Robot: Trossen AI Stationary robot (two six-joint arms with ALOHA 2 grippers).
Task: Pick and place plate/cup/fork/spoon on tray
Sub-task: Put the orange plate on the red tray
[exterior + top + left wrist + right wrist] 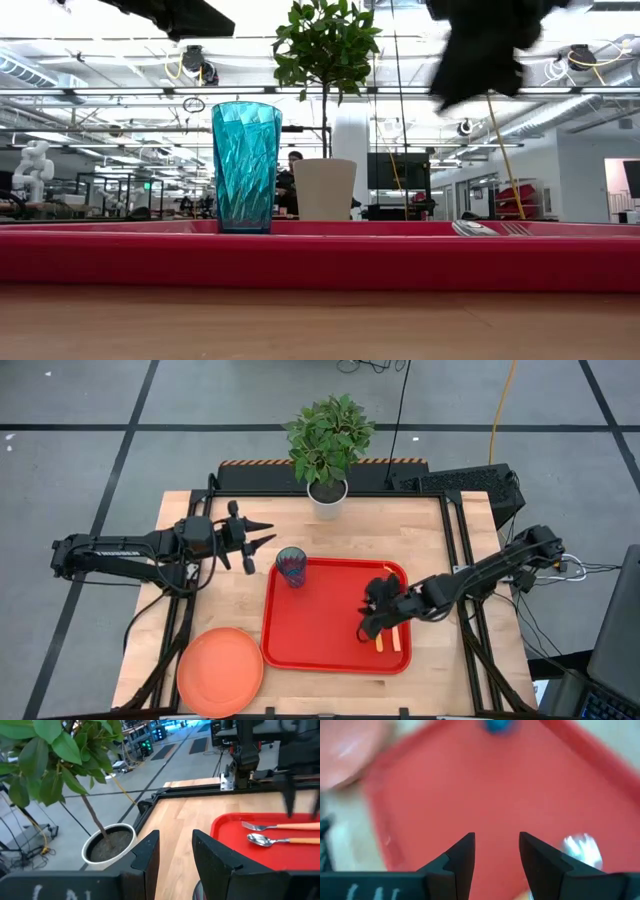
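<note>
Right gripper (372, 622) is over the tray (320, 645), jaws apart w/ nothing between them, red floor showing straight thru the gap in my wrist view. Fork (396, 636) and spoon (379, 641) lie side by side on the tray's right end, just beside my right fingers (461, 854); spoon bowl glints near one fingertip. Cup (292, 567) stands upright in the tray's far left corner. Plate (220, 671) sits on the wood off the tray's near left corner; whether it touches the rim, can't tell. Left gripper (258, 534) hangs over bare table left of the cup, jaws parted and holding nothing, pointed across the table between the tray and the white pot (327, 499) w/ the green plant at the table's back edge. Surface is a pale wooden butcher-block top (400, 530) w/ a black frame round it, grey floor w/ dark tape lines beyond. Low view: big open workshop behind, ceiling pipes and lights, racks, a white humanoid figure (35, 165) far left, a person partly hidden behind the pot.
</note>
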